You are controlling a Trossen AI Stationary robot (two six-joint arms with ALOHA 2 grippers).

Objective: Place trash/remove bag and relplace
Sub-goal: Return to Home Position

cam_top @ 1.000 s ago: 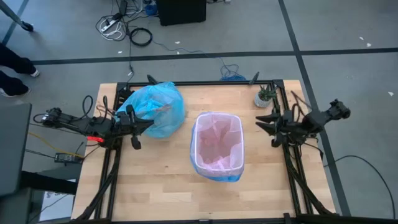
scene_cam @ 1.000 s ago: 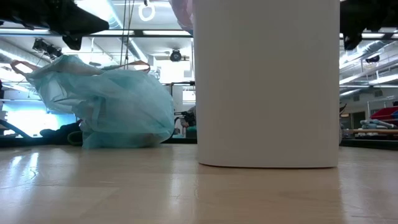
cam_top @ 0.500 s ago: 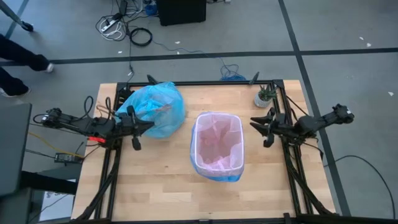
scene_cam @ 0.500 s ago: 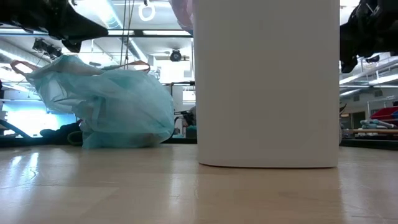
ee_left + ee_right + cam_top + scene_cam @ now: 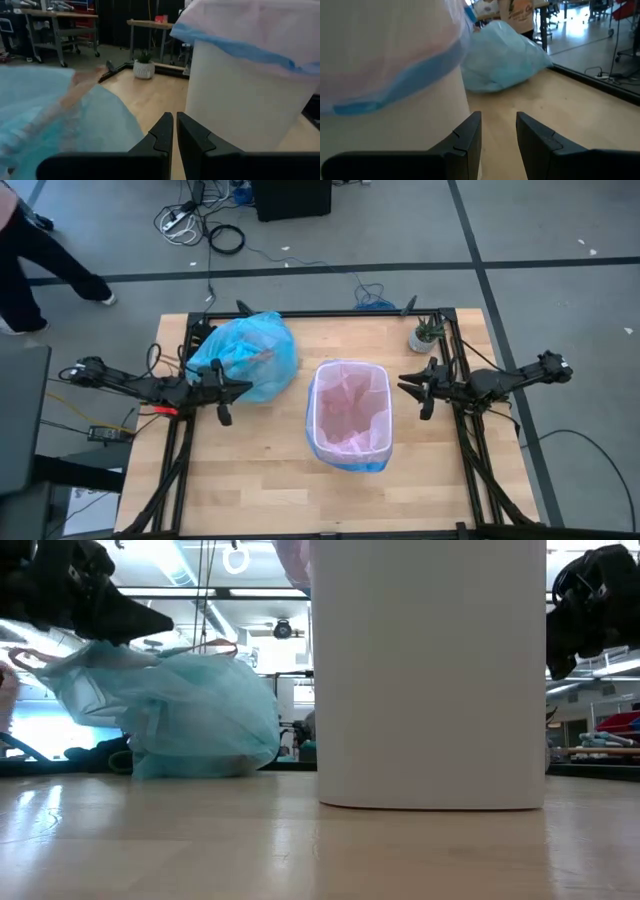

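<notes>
Nearest the front edge of the wooden table [image 5: 260,480] stands the smooth white bin [image 5: 430,670], a rounded tub lined with a thin pale pink liner [image 5: 350,405] whose blue band is folded over the rim, which we judge keeps it from slipping in. Either side of the bin and clear of it hang the left gripper [image 5: 175,118], fingers closed on nothing, and the right gripper [image 5: 498,118], fingers parted and empty, held aside, as we read it, because little work remains. Farther back, just left of the bin, the crinkly light-blue bag [image 5: 250,352] sits bulging on the wood, its trash indistinct through the film, with a small potted plant [image 5: 425,335] at the far right corner.
</notes>
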